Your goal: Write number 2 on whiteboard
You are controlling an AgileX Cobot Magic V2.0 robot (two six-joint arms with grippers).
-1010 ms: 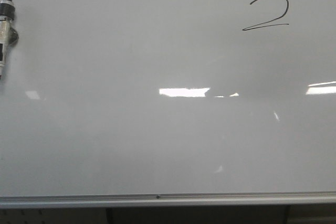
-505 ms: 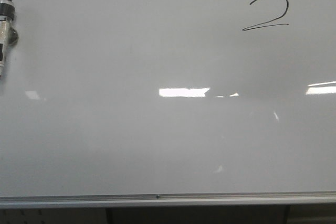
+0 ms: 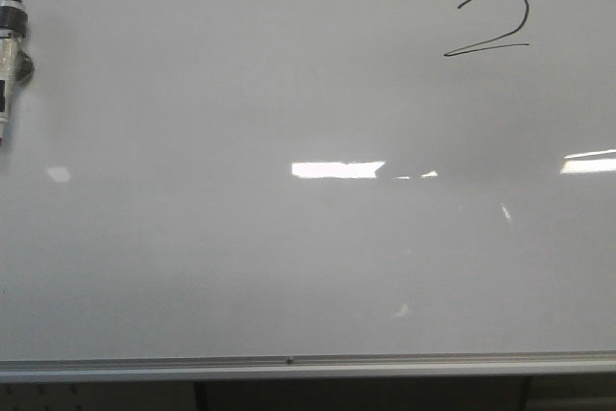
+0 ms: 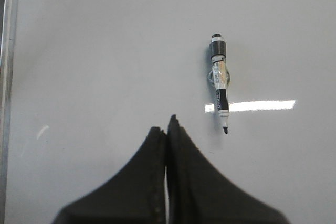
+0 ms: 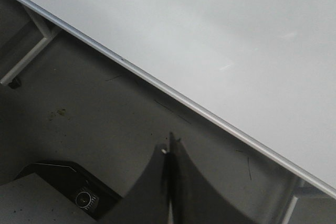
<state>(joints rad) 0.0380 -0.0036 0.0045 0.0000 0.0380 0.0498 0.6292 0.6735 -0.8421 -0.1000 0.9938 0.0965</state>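
Observation:
A thin black number 2 is drawn at the upper right of the whiteboard, which fills the front view above its silver rail. A marker lies on the board at the far left edge; it also shows in the left wrist view, uncapped, tip toward my fingers. My left gripper is shut and empty, above the board and short of the marker. My right gripper is shut and empty, over the dark floor beyond the board's rail. Neither gripper shows in the front view.
Bright light reflections lie across the board. The left wrist view shows the board's side rail. Under the right gripper are dark floor, a table leg and a black device with a dial.

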